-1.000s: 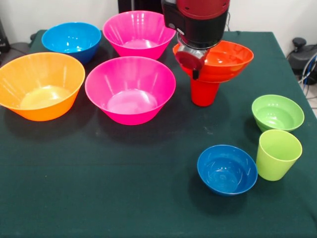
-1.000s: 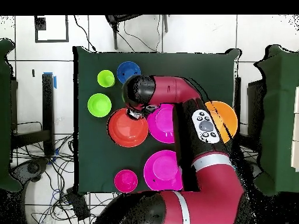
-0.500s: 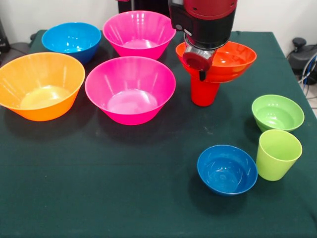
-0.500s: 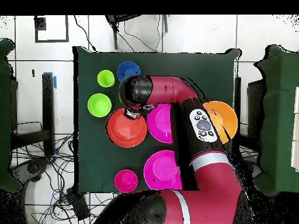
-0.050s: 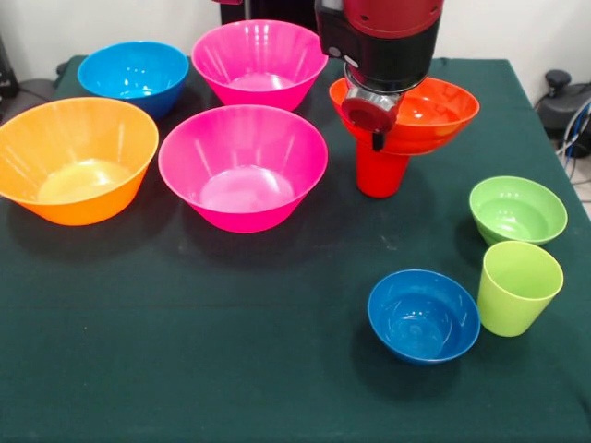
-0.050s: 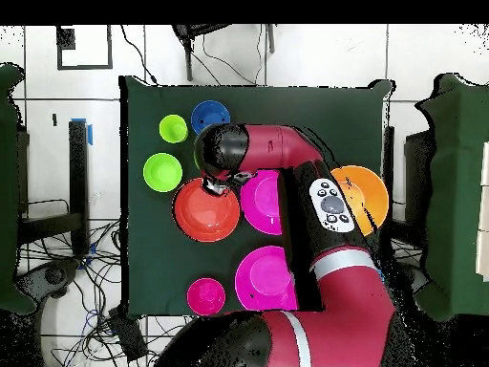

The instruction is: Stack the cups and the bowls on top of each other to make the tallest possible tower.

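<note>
Tower: orange bowl on red cup.
Gripper at bowl's left rim; closed. Green cup lies near-right.

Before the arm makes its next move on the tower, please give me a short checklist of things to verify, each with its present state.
1. Red-orange bowl sits on the red cup: ok, though its rim looks slightly tilted.
2. Red cup stands upright on the table: ok.
3. Gripper state: closed at the bowl's rim.
4. Next pieces are free to pick: ok; the green bowl, green cup and small blue bowl stand upright and uncovered.
5. Space around the tower: not ok for wide swings; a pink bowl stands close beside it.
</note>
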Controlling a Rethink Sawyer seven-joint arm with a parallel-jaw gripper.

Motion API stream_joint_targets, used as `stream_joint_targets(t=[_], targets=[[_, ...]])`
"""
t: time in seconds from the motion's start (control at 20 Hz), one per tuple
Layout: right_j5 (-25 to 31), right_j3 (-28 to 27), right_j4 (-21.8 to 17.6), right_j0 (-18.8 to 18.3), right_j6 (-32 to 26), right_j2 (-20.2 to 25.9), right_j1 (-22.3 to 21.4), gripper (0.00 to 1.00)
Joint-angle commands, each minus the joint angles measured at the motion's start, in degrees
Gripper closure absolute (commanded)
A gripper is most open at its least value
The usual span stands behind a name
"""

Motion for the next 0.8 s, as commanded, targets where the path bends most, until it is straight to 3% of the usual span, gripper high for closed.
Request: stream_joint_targets(t=[0.05,0.8], targets=[[0.2,-0.9,-4.7,0.8,-0.2,1.1,1.7,1.00],[0.7,-3.5,-7.5,1.9,0.7,-0.8,0.5,1.00]])
